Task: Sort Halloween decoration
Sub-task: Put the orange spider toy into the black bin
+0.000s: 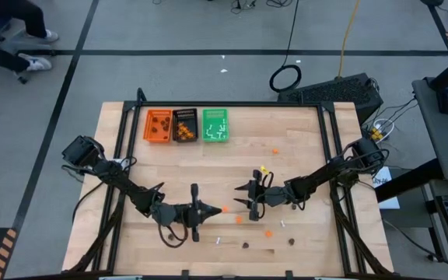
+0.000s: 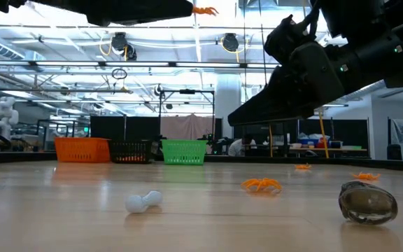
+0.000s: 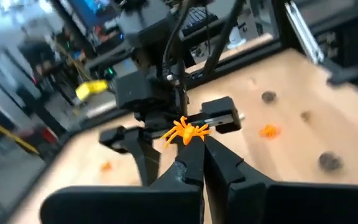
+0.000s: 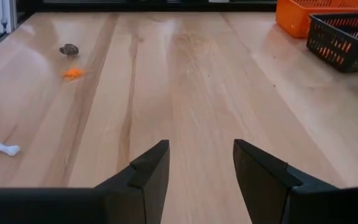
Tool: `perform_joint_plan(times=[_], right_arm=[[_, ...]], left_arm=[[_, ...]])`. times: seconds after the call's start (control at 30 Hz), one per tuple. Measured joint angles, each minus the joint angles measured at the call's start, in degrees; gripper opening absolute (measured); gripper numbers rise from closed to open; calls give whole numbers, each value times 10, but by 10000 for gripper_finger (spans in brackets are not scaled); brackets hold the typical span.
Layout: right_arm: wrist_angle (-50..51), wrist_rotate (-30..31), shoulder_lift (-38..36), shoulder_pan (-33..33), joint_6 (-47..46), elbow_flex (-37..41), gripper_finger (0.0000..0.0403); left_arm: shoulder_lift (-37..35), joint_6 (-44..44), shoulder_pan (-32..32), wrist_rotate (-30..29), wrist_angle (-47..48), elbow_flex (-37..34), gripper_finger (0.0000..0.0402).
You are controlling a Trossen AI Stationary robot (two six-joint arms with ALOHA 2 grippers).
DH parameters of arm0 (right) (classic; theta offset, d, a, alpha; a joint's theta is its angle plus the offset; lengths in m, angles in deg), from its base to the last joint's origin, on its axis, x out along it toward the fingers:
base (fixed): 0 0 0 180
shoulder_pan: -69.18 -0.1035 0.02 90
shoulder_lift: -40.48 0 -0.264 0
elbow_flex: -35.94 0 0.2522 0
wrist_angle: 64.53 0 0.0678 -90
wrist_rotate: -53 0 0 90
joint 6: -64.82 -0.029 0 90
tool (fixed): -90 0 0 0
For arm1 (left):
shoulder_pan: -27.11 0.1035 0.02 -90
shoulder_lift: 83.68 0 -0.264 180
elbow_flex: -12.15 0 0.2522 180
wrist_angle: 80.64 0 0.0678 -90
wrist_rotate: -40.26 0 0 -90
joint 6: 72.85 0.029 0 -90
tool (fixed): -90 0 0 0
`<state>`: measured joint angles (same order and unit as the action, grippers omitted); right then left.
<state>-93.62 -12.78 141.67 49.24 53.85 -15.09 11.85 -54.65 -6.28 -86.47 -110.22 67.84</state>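
Halloween decoration: scattered low centre of the table [image 1: 302,148]; some already in the orange tray [image 1: 158,126], black tray [image 1: 185,125], green tray [image 1: 215,125].
Left gripper [image 3: 193,152]: pinched shut on an orange spider [image 3: 185,130], lifted, trays toward upper left.
Right gripper [image 4: 196,163]: half-spread, empty, facing the left one.

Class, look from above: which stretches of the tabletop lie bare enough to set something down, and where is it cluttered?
Bare wood lies between the green tray and the table's right rail, and left of the orange tray. Clutter gathers along the near edge around the orange trinkets.
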Motion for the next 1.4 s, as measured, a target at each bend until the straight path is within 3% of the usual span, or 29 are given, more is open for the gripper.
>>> perform_joint_plan(times=[0.17,0.3,0.4,0.67,0.97,1.23,1.4], right_arm=[[0,0,0,0,-27,0,162],[0,0,0,0,-43,0,162],[1,-1,0,0,-49,0,162],[10,-2,0,0,-32,0,162],[14,-2,0,0,1,0,162],[11,-1,0,0,12,0,162],[13,-1,0,0,11,0,162]], left_arm=[[0,-154,0,-31,0,0,0],[-6,-194,0,-35,5,0,0],[-33,-193,1,-74,16,0,0],[-209,-257,48,-118,283,0,0],[-352,-310,231,-47,603,0,0],[-326,-280,418,94,640,0,0],[-278,-250,505,136,639,0,0]])
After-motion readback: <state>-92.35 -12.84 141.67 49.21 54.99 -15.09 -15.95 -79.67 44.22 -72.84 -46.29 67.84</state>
